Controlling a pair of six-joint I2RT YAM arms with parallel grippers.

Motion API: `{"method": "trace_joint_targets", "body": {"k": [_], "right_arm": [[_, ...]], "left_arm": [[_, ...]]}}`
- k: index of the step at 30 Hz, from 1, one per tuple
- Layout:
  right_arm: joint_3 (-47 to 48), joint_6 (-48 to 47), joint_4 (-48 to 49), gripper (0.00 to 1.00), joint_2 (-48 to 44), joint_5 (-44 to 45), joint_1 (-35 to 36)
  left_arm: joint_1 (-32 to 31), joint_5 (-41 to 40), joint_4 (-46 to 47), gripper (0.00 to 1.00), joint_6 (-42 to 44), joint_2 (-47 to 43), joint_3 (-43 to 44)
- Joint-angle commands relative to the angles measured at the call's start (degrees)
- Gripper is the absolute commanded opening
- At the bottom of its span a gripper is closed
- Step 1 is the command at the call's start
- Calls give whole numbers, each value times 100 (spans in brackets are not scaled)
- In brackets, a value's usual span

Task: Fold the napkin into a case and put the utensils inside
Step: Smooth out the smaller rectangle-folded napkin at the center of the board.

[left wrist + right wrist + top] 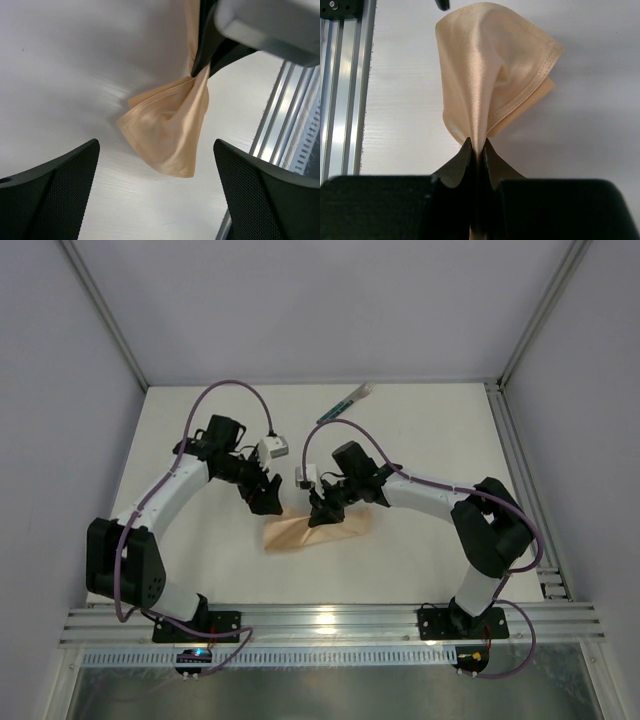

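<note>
Folding is underway: the right gripper (pixel 477 148) is pinching the napkin's (pixel 485 75) lifted fold, the left gripper (pixel 156 145) is hanging wide open and empty; laying it flat looks next.

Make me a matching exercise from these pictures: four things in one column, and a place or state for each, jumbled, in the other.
Things:
1. left pincer
2. right pincer
3. napkin
4. utensils

Places or states:
A. lying far back, apart from the napkin
B. shut, pinching a fold of peach fabric
C. wide open, holding nothing
D. peach, partly folded, one part pulled up

Pairs: 1-C, 2-B, 3-D, 4-A.
</note>
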Motion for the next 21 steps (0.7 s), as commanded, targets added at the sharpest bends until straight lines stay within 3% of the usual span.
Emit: {"method": "trace_joint_targets", "body": {"k": [1, 10, 13, 19, 21], "right_arm": [[3, -57, 56, 4, -188, -205, -1], [21, -74, 47, 4, -162, -328, -1], [30, -92, 12, 4, -188, -363, -1], [3, -40, 55, 4, -206, -434, -10], [-58, -39, 47, 4, -267, -373, -36]], "left_arm": [[-413, 126, -286, 99, 803, -292, -9], [-943, -385, 5, 99, 1577, 313, -212], [-970, -376, -39, 93, 1648, 534, -194], [-970, 54, 92, 85, 1596, 631, -493], [-638, 711, 337, 86, 1438, 352, -650]]}}
